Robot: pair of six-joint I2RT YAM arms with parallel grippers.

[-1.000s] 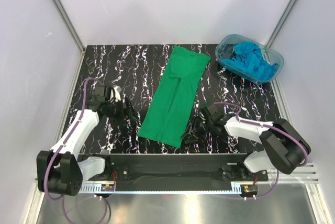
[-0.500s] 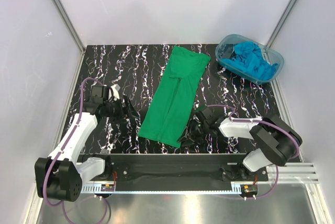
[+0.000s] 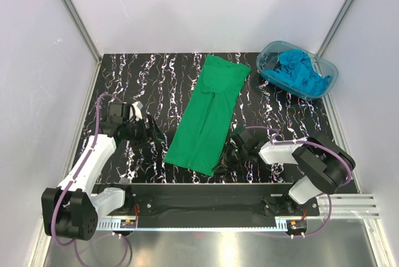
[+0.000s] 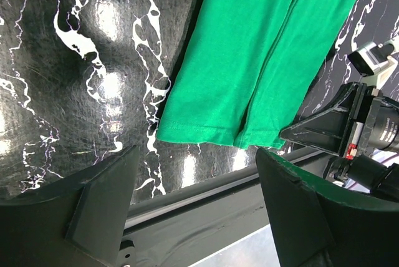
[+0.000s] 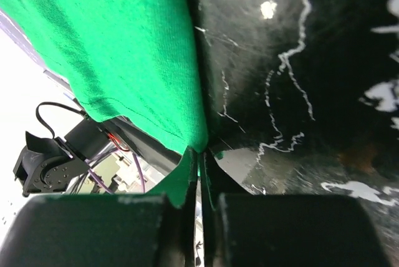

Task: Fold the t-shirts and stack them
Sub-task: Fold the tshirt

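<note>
- Because the green t-shirt (image 3: 210, 114) is already narrowed into a long strip on the marbled table (image 3: 137, 80), running from the far side toward the near edge, a crosswise fold is judged to be the step in hand.
- The near right corner of its hem is pinched between the clenched fingers of the right gripper (image 5: 198, 176), so that this end can be lifted.
- The left gripper (image 4: 196, 179) is held wide apart and empty, near the near left corner, apparently so that the 2 corners can be raised together.
- The turquoise t-shirts (image 3: 302, 72) are left bunched in the clear plastic tub (image 3: 270, 52) at the far right, well apart from the work, awaiting their turn.
</note>
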